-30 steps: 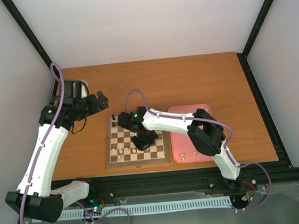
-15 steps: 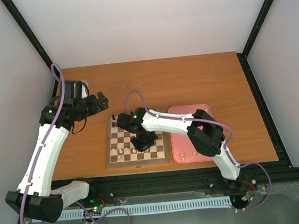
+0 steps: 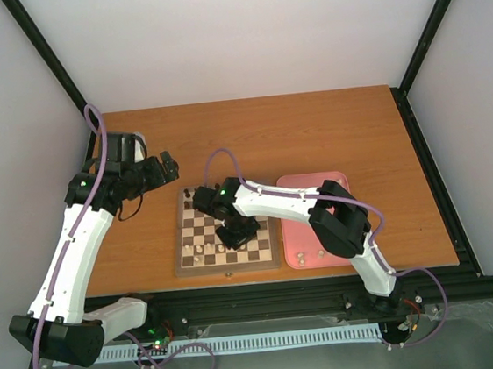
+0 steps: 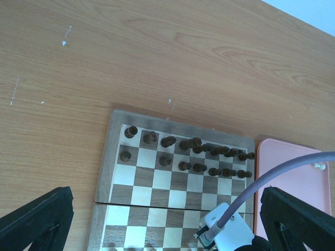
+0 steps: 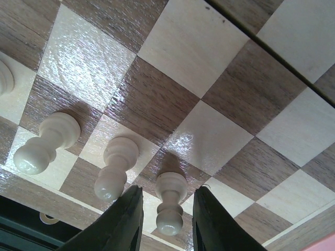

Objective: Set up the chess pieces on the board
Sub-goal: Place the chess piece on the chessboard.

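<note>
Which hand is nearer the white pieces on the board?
Right. The right hand is directly over the white pieces, straddling one; the left hand hovers off the board at its far left corner.

You will find no words, numbers or signs to read here. The board [image 4: 103, 157] shows you only dark and light squares and a plain brown edge. Up close, the chess pieces [image 5: 170, 201] are smooth and bare. The pink tray [image 3: 296, 230] is plain too. From above, the left arm [image 3: 70, 251] and the right arm [image 3: 274, 197] look plain white and black. That view is small, so a tiny label there might be too little for you to make out.
</note>
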